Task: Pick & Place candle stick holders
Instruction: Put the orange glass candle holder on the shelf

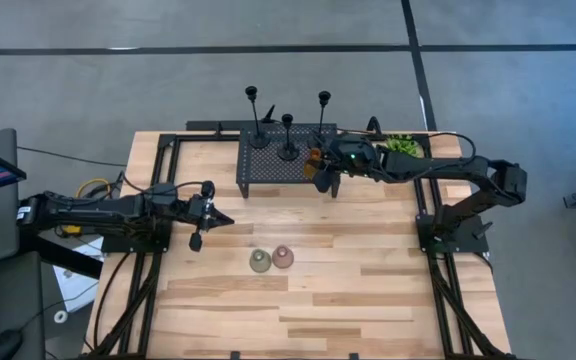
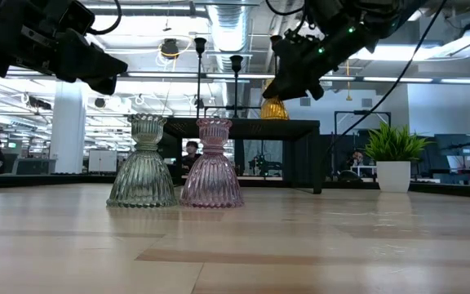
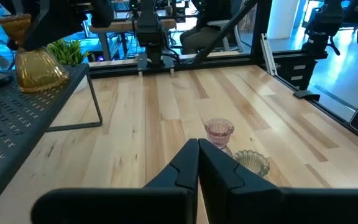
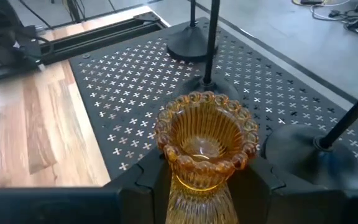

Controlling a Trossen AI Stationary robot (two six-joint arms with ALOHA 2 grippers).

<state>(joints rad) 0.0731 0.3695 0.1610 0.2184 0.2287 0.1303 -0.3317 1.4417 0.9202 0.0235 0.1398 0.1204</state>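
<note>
An amber candle stick holder (image 4: 207, 140) sits between the fingers of my right gripper (image 4: 204, 183), close over the right end of the black perforated rack (image 1: 268, 172). Three black thin-stemmed holders stand on their round bases on the rack (image 1: 258, 140) (image 1: 288, 152) (image 1: 324, 128). The green holder (image 1: 259, 261) and the pink holder (image 1: 283, 257) stand side by side on the bare wood at mid-table. My left gripper (image 1: 215, 216) hovers shut over the table's left part, holding nothing. My right gripper pinches the amber holder at its narrow neck (image 4: 197, 186), just under the beaded cup, one finger (image 4: 143, 177) on each side. The fingers come from the table's right, slanting down. The holder is upright, cup up. Whether its base (image 3: 39, 81) touches the rack cannot be told.
A small potted plant (image 1: 400, 145) stands right of the rack at the table's far edge. Black frame rails (image 1: 158, 190) run along both sides of the table. People (image 2: 191, 155) show in the room behind. Bare wood (image 1: 348, 300) lies near the front.
</note>
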